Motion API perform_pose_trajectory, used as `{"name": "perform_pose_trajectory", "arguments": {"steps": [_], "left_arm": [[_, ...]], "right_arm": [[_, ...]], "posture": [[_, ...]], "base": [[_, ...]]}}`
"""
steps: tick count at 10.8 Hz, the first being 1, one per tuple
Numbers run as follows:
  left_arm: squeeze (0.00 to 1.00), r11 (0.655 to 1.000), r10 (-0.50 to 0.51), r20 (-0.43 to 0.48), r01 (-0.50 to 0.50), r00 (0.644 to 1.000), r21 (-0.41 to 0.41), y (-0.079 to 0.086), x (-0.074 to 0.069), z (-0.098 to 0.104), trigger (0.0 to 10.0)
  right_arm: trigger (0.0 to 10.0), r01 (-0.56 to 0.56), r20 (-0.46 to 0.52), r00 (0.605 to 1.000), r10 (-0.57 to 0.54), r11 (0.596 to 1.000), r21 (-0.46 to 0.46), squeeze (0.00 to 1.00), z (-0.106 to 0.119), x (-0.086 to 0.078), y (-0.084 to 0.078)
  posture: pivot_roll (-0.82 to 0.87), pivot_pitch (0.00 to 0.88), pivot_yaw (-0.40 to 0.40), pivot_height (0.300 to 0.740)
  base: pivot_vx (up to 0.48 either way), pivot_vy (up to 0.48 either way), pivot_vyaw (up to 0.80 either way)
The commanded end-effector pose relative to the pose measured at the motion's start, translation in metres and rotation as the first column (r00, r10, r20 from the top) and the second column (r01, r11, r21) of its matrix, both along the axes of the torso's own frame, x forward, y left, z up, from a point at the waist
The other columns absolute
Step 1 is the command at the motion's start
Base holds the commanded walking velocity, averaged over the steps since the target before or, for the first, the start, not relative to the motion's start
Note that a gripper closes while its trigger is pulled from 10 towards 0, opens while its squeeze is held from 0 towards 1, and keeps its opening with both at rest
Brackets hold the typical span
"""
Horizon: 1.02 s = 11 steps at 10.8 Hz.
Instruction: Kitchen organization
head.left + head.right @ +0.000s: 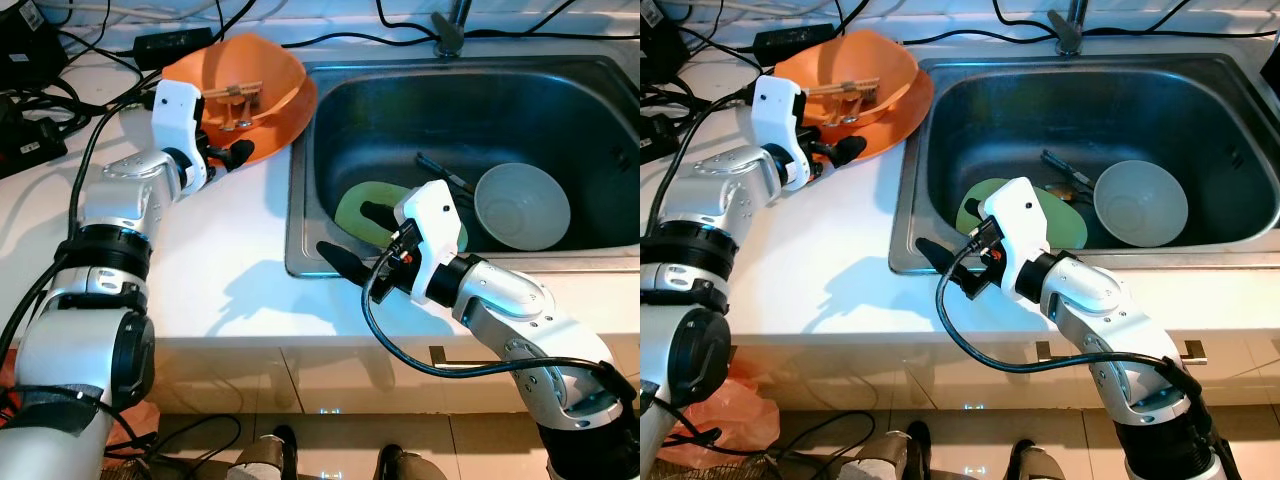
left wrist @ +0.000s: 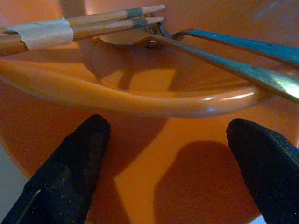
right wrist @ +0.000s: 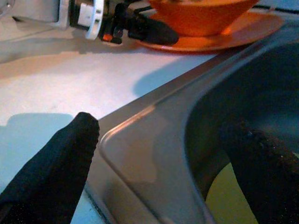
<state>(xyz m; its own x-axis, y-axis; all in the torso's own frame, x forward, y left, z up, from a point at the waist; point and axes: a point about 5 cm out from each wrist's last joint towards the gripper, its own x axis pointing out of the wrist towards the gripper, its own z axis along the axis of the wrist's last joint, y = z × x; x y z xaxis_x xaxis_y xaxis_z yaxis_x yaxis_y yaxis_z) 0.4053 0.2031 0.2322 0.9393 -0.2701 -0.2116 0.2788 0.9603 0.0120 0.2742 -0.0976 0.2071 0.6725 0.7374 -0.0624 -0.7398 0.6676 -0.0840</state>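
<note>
Both end effectors are spread open: the right end effector [image 1: 350, 238] straddles the sink [image 1: 300, 255] front-left rim, probably reaching for the green plate [image 1: 352, 205] and grey bowl [image 1: 521, 206] inside. Left of the sink on the bench [image 1: 225, 230], the left end effector [image 2: 173, 163] faces the orange bowl [image 1: 262, 65] holding taped chopsticks [image 2: 70, 27], stacked on its orange plate [image 1: 265, 143], likely for tidying.

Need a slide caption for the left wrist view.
Open left gripper facing the orange bowl holding taped chopsticks and a fork.

Orange bowl [image 1: 270, 80] holding chopsticks [image 2: 84, 25] and cutlery [image 2: 243, 60] sits on counter.
</note>
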Motion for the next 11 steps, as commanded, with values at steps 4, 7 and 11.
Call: {"name": "perform_pose_trajectory", "arguments": {"steps": [4,7,11], "left_arm": [[0.00,0.998,-0.006,-0.170,-0.003,0.985,-0.055,0.002,-0.025,-0.029,10.0],[0.00,0.997,-0.026,-0.175,0.013,0.984,-0.071,-0.005,-0.046,-0.025,10.0],[0.00,0.997,-0.043,-0.190,0.030,0.981,-0.069,-0.007,-0.069,-0.015,10.0]], "right_arm": [[10.0,-0.025,0.021,0.999,0.025,1.000,0.000,0.00,0.002,0.003,0.004],[10.0,-0.034,0.029,0.999,0.034,0.999,0.000,0.00,0.002,0.008,0.006],[10.0,-0.041,0.046,0.998,0.041,0.999,0.001,0.00,0.004,0.013,0.007]], "posture": [[0.03,0.183,0.068,0.740],[0.06,0.173,0.063,0.740],[0.08,0.161,0.058,0.740]], "base": [[0.000,0.000,0.00],[0.000,0.000,0.00],[0.000,0.000,0.00]]}}
